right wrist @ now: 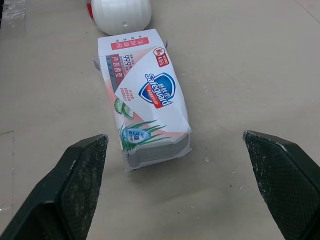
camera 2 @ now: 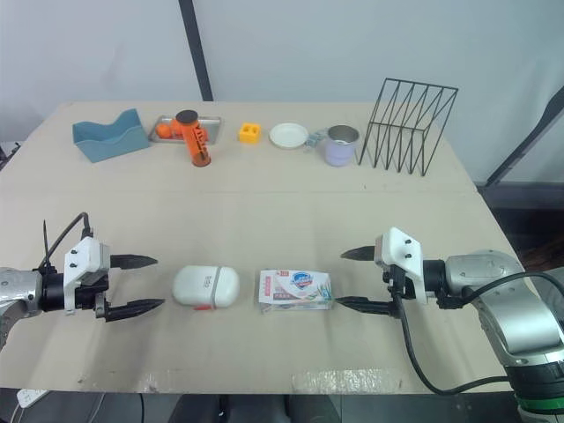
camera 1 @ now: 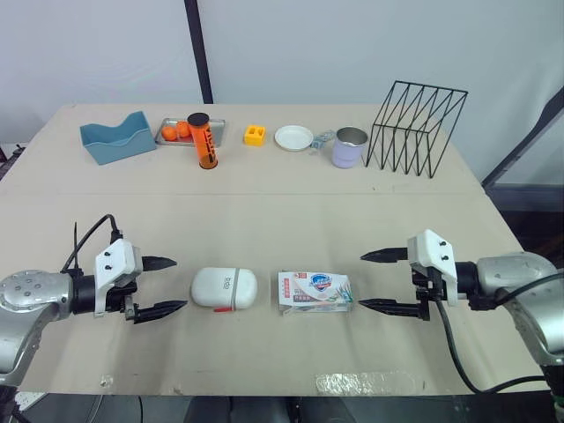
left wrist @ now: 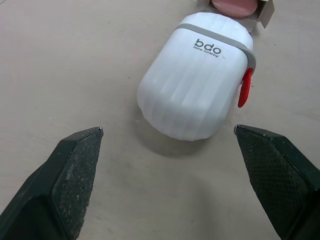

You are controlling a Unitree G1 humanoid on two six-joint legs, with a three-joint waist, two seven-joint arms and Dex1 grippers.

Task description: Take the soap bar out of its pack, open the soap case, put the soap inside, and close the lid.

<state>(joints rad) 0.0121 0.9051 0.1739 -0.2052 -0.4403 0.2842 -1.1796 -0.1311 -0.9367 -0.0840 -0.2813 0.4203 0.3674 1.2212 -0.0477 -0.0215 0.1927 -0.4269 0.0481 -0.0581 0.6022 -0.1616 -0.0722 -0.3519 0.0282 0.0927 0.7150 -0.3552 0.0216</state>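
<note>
A white soap case (camera 1: 224, 287) with a grey band and a red latch (left wrist: 244, 87) lies shut on the table near the front. Just right of it lies the soap pack (camera 1: 314, 292), a white carton with a blue logo; a pink soap bar (left wrist: 234, 7) shows in its open end beside the case. My left gripper (camera 1: 159, 285) stands open a short way left of the case, pointing at it. My right gripper (camera 1: 381, 281) stands open just right of the pack, its lower fingertip close to the carton's end. Nothing is between either pair of fingers.
Along the table's back edge stand a blue holder (camera 1: 117, 139), a metal tray (camera 1: 169, 133) with orange pieces, an orange bottle (camera 1: 204, 141), a yellow block (camera 1: 255, 135), a white dish (camera 1: 293, 137), a lilac cup (camera 1: 349, 147) and a black wire rack (camera 1: 417, 129). Tape (camera 1: 366, 382) sticks at the front edge.
</note>
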